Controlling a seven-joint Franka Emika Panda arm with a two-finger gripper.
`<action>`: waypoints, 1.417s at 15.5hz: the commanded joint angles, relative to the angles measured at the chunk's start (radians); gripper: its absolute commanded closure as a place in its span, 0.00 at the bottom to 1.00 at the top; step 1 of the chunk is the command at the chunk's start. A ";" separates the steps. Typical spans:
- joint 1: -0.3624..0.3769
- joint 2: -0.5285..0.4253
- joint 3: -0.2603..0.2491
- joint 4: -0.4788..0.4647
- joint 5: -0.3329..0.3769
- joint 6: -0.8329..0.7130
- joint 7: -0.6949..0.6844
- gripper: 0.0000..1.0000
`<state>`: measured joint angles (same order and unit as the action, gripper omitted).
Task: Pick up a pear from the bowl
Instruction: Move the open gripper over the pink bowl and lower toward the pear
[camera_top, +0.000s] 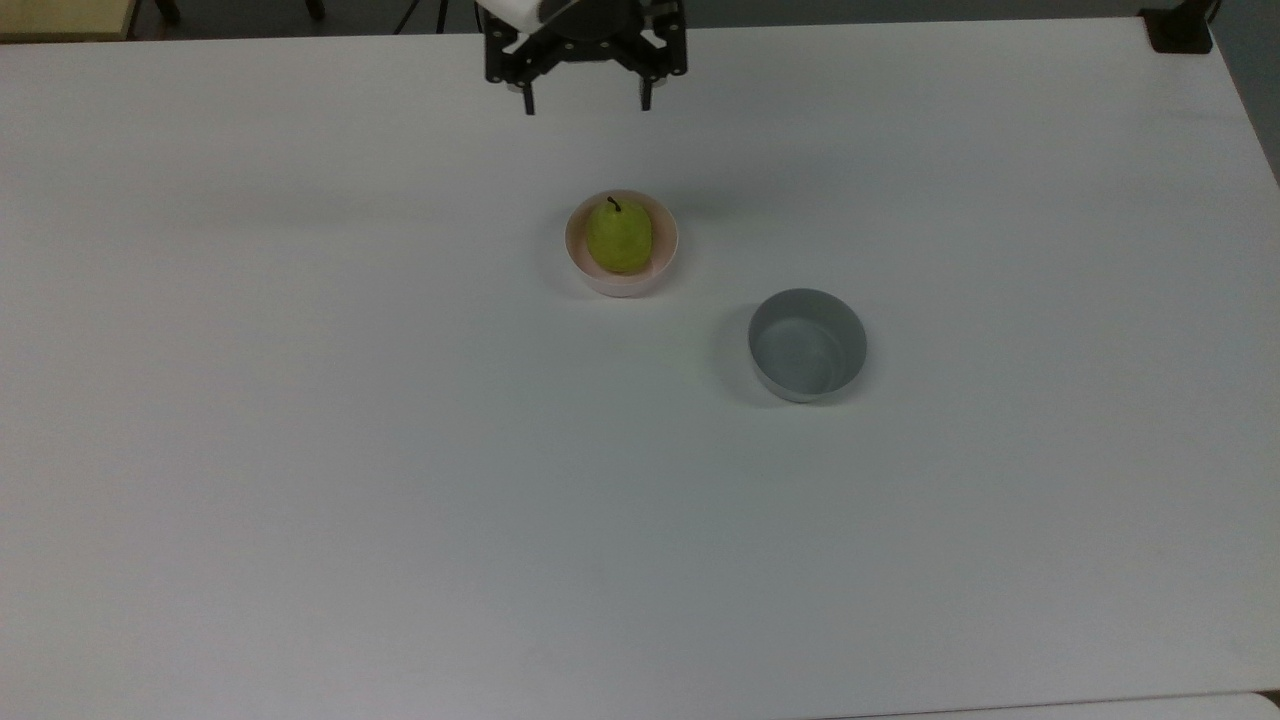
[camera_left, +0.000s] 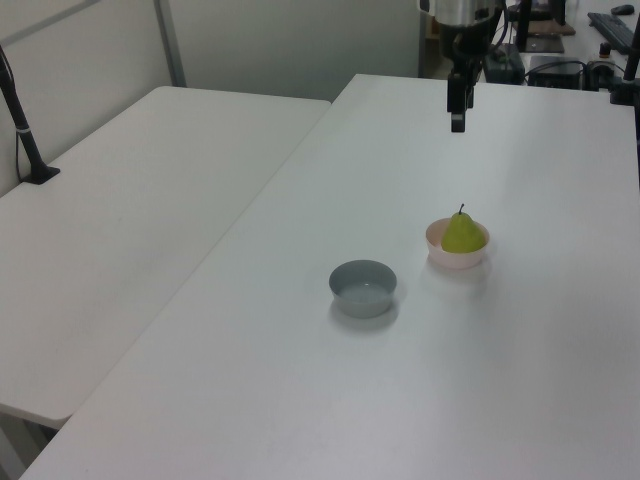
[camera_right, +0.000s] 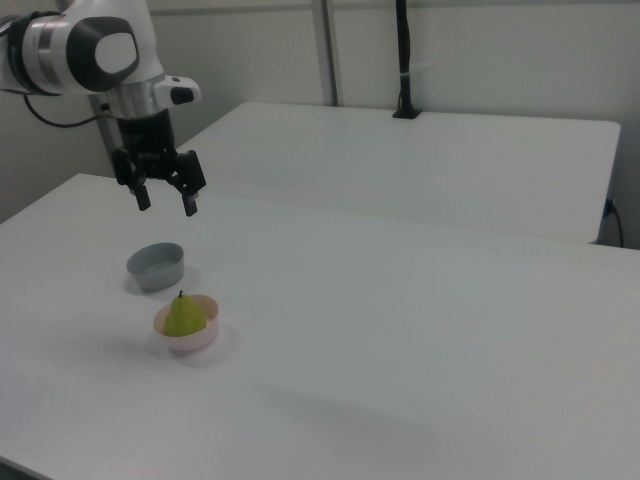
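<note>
Your claw (camera_top: 586, 103) hung above desk (camera_top: 300, 450), fingers spread wide, holding nothing; sat toward top view's upper edge, well apart from pear (camera_top: 618, 236); pear rested upright inside pink bowl (camera_top: 670, 245), stem up; grey bowl (camera_top: 807, 345) stood near pink bowl, toward top view's lower right, not touching; in right view, claw (camera_right: 164, 201) hovered above grey bowl (camera_right: 156, 266), pear (camera_right: 184, 316) nearer camera.
</note>
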<state>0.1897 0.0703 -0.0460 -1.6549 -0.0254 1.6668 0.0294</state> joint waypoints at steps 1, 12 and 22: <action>0.034 0.040 -0.009 0.012 0.015 -0.022 -0.040 0.00; 0.039 0.155 -0.011 -0.055 -0.001 -0.018 -0.131 0.03; 0.086 0.281 -0.011 -0.080 -0.044 0.042 -0.132 0.10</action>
<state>0.2448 0.3241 -0.0467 -1.7233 -0.0469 1.6692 -0.0964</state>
